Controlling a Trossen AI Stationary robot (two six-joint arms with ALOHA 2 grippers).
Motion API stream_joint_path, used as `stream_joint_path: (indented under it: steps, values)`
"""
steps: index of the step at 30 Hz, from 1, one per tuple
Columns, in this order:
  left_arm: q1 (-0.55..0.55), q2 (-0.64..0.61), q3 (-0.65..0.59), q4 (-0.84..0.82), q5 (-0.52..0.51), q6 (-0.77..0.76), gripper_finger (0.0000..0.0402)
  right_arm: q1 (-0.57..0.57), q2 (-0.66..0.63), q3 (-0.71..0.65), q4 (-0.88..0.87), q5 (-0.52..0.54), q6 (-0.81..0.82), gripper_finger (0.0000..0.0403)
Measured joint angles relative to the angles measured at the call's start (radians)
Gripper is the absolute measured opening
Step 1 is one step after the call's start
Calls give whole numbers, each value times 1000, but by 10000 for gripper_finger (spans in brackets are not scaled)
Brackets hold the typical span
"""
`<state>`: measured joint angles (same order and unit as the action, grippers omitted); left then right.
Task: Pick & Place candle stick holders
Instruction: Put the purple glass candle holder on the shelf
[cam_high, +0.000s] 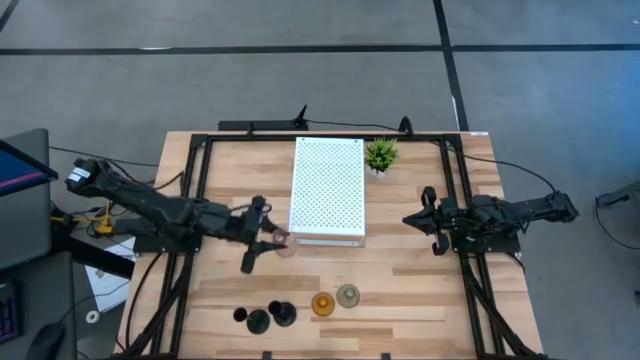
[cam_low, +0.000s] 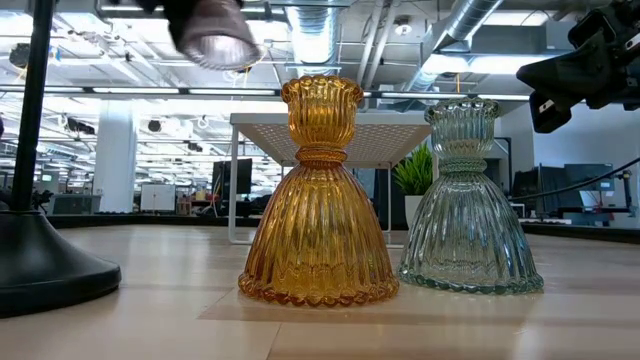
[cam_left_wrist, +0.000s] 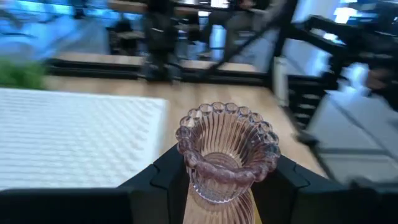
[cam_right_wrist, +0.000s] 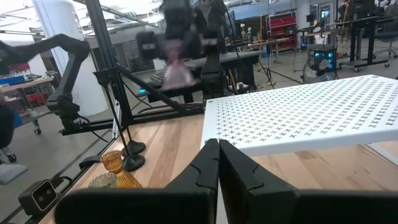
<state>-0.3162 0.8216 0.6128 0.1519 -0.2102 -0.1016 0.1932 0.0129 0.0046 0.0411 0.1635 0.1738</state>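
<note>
Pink candle holder sitting clamped in left tool beside white rack; right tool waiting, fingers together.

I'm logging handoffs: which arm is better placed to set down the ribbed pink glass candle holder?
Left. The left gripper holds the ribbed pink glass candle holder; the right gripper waits shut beyond the white perforated stand.

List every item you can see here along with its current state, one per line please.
pink holder: upright, held off the table in the left gripper
amber holder: upright on the table
grey-green holder: upright on the table, beside the amber one
two black holders: standing on the table
white perforated stand: nothing on it
right gripper: shut, empty, beside the stand
</note>
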Motion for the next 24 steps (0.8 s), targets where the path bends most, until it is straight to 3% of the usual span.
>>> stream_joint_path:
  steps: [4,8,11,16,24]
  values:
    - [105,39,96,-23,-2,42,139,0,0,0,0,0,0,0]
    - [246,109,184,-25,81,44,139,0,0,0,0,0,0,0]
    - [356,189,252,-25,134,42,139,0,0,0,0,0,0,0]
    - [512,347,382,-25,139,41,139,1,0,0,0,-1,0,0]
    - [630,537,535,-16,181,13,139,1,0,0,0,-1,0,0]
